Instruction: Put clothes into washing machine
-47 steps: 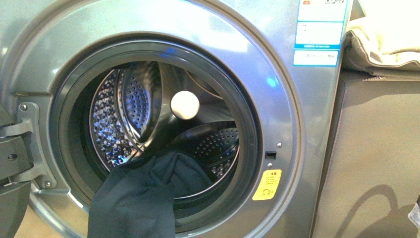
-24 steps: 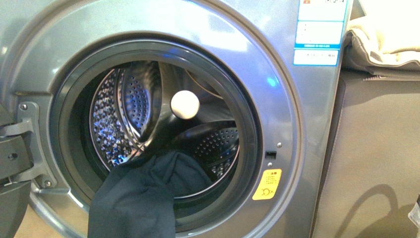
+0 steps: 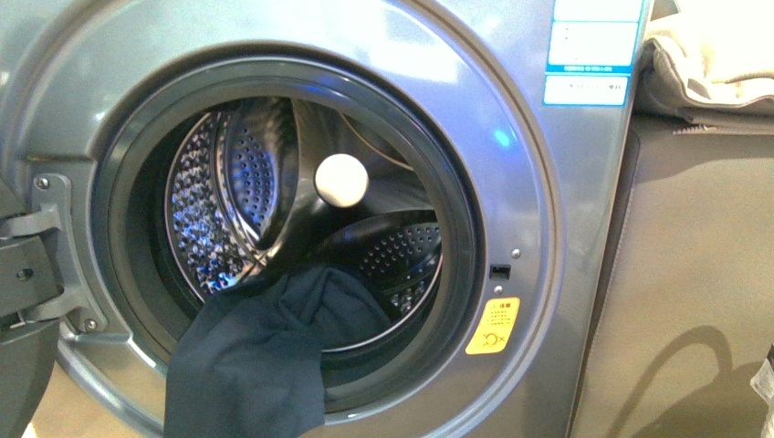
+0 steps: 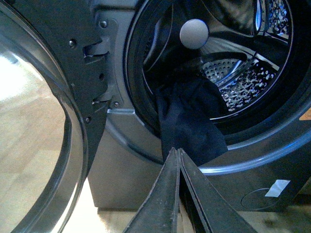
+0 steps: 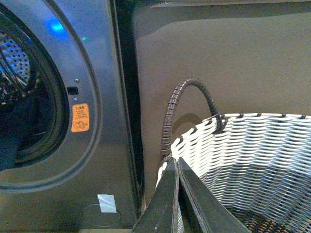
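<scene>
The silver-grey washing machine [image 3: 511,182] fills the front view, its door swung open at the left. The dark clothes [image 3: 260,351] lie draped over the porthole's lower rim, half inside the perforated drum [image 3: 205,210] and half hanging down outside. In the left wrist view the clothes [image 4: 187,121] hang just beyond my left gripper [image 4: 178,150], which is shut and empty, its tips in front of the fabric's lower end. My right gripper [image 5: 174,159] is shut and empty, poised over the rim of a white woven basket [image 5: 243,160], right of the washing machine [image 5: 97,73].
The open glass door [image 4: 43,141] stands at the machine's left on its hinge [image 3: 36,246]. A grey-brown cabinet [image 3: 694,274] sits right of the machine with beige folded cloth [image 3: 707,73] on top. The basket has a dark wrapped handle [image 5: 182,97]. A pale ball [image 3: 340,181] shows inside the drum.
The front view has shifted slightly, so the machine and labels sit a little higher in the picture. The clothes hang over the rim as before.
</scene>
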